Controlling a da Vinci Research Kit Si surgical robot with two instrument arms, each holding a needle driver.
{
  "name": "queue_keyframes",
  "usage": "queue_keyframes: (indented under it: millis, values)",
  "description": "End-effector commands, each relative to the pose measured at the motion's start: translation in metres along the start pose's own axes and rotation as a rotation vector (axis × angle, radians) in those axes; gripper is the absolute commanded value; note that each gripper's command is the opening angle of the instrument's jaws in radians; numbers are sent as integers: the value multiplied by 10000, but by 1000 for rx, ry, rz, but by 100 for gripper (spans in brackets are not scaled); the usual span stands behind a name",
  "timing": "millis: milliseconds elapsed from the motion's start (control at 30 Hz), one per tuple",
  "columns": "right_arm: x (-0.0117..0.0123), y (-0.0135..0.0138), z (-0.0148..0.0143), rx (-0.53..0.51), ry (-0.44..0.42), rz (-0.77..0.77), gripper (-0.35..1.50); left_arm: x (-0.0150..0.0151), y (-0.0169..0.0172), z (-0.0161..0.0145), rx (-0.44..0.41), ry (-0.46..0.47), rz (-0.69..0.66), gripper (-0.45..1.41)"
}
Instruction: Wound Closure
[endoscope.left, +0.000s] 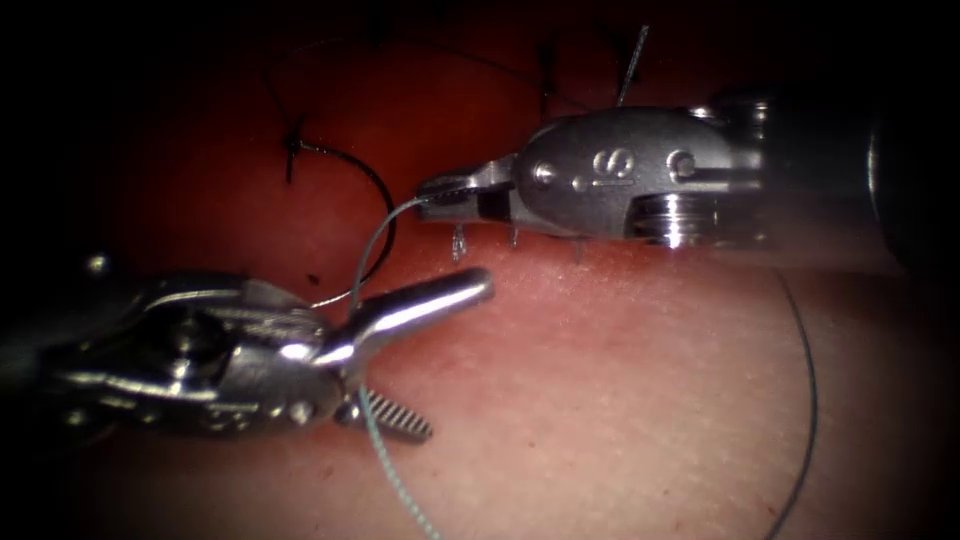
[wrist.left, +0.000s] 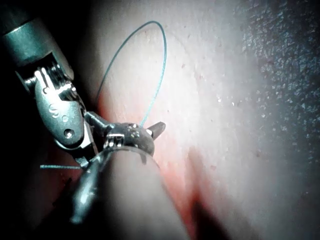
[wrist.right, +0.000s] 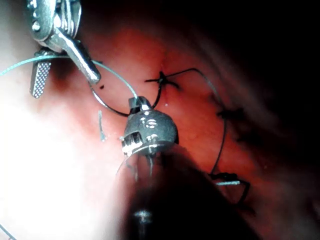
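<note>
The silver metal right gripper (endoscope.left: 440, 190) is carrying stamped characters on its rounded wrist housing that are reading like "S" beside a small ring, though the marking is hard to make out fully. Its two short jaws are pressing together on the pale blue-grey thread (endoscope.left: 372, 250), pinching it at the very tip.

From that pinch the thread is curving down and to the left, running between the parted jaws of the shiny steel left gripper (endoscope.left: 425, 360) and trailing on toward the lower edge of the endoscope view. The left gripper is standing wide apart, its smooth upper jaw pointing up and right, its toothed lower jaw angling down; whether the thread is touching either jaw is unclear. It is holding nothing.

A dark, curved needle is lying on the tissue behind the thread, running up to a dark knot (endoscope.left: 293, 140). A fine strand (endoscope.left: 805, 400) is arcing across the right side.

The reddish-pink pork tissue (endoscope.left: 620, 400) is lying under both tools, paler and finely pored in front, deeper red toward the back, where more dark stitches (wrist.right: 227, 114) are sitting in a row.
</note>
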Motion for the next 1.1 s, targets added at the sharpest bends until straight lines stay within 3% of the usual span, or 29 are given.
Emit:
queue_keyframes:
  millis: [33,500,867,967,1000,1033,1067,1100]
  values:
    - [-9,14,7,-13,-6,8,-35,2,-3,8,16,-14,-3,130]
    - [-46,43,-4,-15,6,25,-35,16,2,8,17,-33,33,123]
    - [-59,52,-4,-25,1,38,-35,25,5,17,18,-52,46,99]
    - [-60,50,-4,-25,1,42,-35,26,2,25,24,-48,55,49]
    - [-60,51,-4,-24,1,42,-35,27,2,27,37,-46,54,19]
    - [-61,51,-6,-24,1,42,-35,28,3,27,44,-42,55,-23]
    - [-61,51,-6,-24,1,42,-35,28,3,27,44,-42,55,-23]
    - [-61,51,-6,-25,0,48,-35,29,3,27,44,-42,62,-43]
